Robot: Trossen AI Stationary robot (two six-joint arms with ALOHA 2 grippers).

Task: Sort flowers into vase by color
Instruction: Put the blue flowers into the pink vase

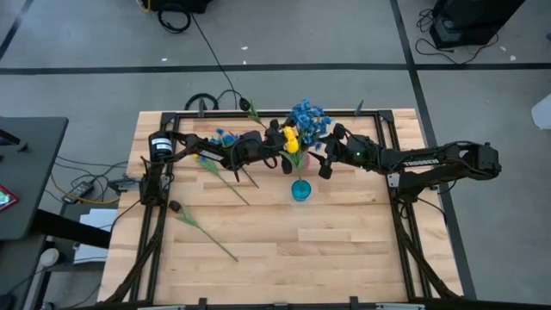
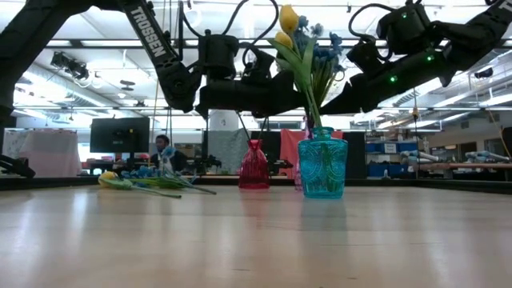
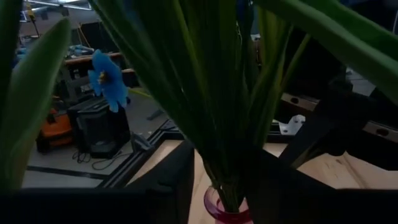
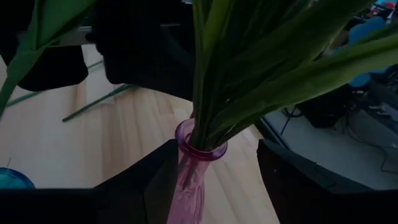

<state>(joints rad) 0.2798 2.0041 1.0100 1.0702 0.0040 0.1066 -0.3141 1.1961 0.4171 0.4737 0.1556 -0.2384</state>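
Flanking the pink vase [image 4: 198, 163], left tool [image 1: 274, 145] and right tool [image 1: 325, 165] stand apart; upright stems [image 3: 230, 124] rise between them, left tool nearer.

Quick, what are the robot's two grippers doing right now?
Left gripper: cannot tell, the flower stems hide it.
Right gripper: open, either side of the pink vase neck.

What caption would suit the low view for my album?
Two robot arms meet above a teal vase, among yellow flowers and blue flowers; a red vase stands behind.
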